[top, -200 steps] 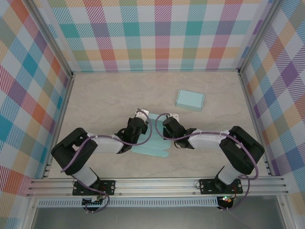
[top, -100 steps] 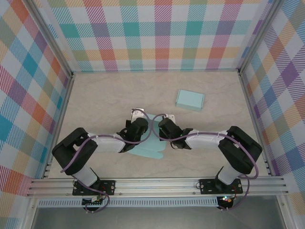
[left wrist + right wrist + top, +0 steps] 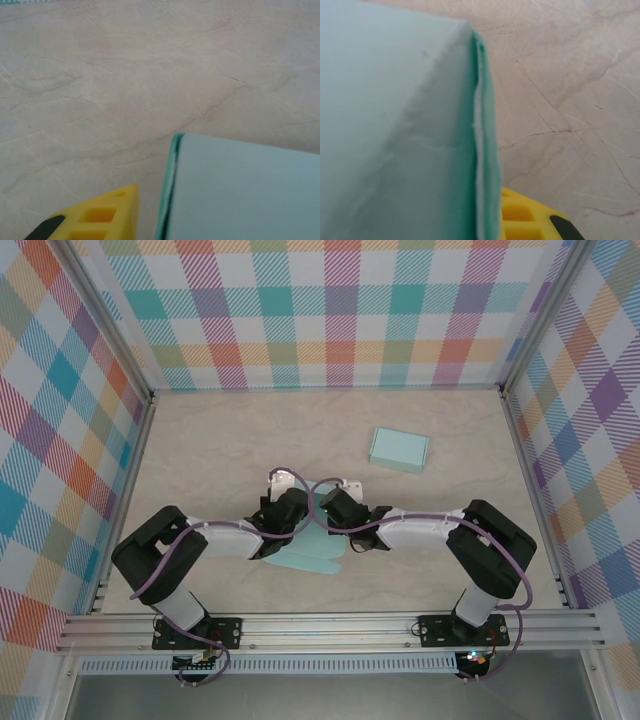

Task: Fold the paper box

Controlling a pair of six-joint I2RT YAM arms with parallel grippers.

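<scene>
Where the two grippers meet near the middle of the table, the pale teal paper box (image 3: 305, 558) is found, partly folded, just ahead of the arm bases. Its uncovered part is laid flat and stretched roughly left to right, with rounded flaps pointed toward the near right. The full long axis cannot be told, since the far part is covered by the grippers.

In the right wrist view, a doubled edge of the paper (image 3: 395, 125) is seen running down to a yellow finger (image 3: 530, 220), and the right gripper (image 3: 335, 515) is clamped tight on it. In the left wrist view, one yellow finger (image 3: 100, 215) of the left gripper (image 3: 290, 520) is seen just beside the paper's edge (image 3: 240, 190), apart from it. How wide those jaws stand cannot be told.

A finished flat teal box (image 3: 399, 449) is set well apart on the beige marbled tabletop (image 3: 220, 450).
</scene>
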